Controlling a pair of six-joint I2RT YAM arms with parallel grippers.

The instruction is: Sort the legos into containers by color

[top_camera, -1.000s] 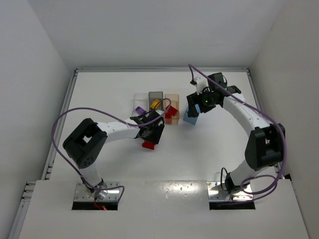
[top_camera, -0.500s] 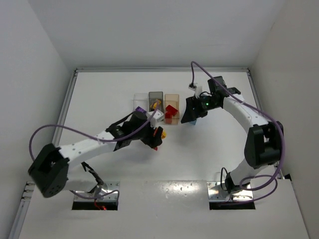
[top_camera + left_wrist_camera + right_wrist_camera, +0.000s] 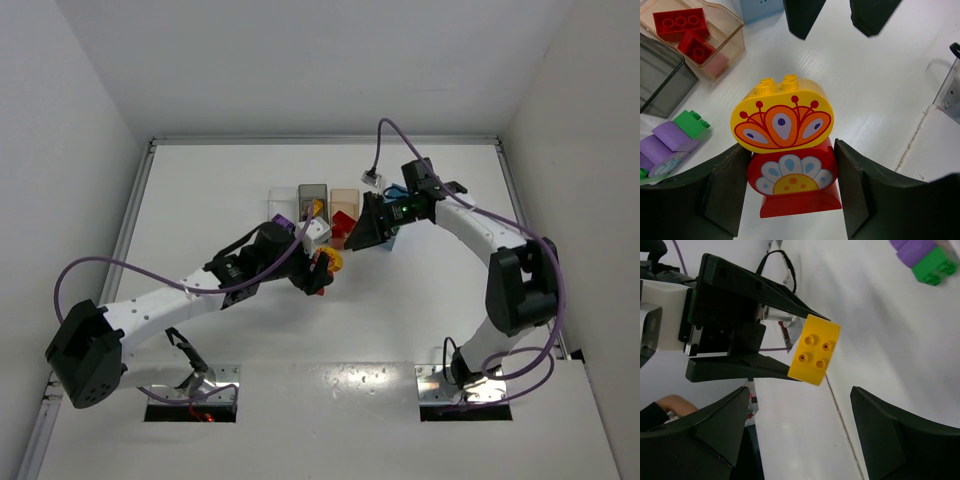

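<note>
My left gripper [image 3: 791, 175] is shut on a red lego [image 3: 792, 181] with a painted flower. A yellow-orange lego [image 3: 781, 121] is stacked on top of it. I hold the stack [image 3: 322, 270] above the table, in front of the bins. My right gripper [image 3: 805, 435] is open and empty. It faces the stack's yellow studded top [image 3: 815, 356] from close by, and its fingers [image 3: 800, 15] show beyond the stack. The tan bin [image 3: 730, 37] holds two red legos [image 3: 680, 22]. Purple [image 3: 672, 140] and green [image 3: 692, 123] legos lie beside the smoky grey bin [image 3: 662, 75].
The clear bin [image 3: 280, 203], grey bin [image 3: 313, 193] and tan bin [image 3: 344, 200] stand in a row mid-table. The light blue bin [image 3: 392, 238] is mostly hidden under my right arm. Table rails run along the left and back edges.
My left gripper took the red and yellow stack off the table and raised it to the right. My right gripper swung left from the blue bin toward the stack.
</note>
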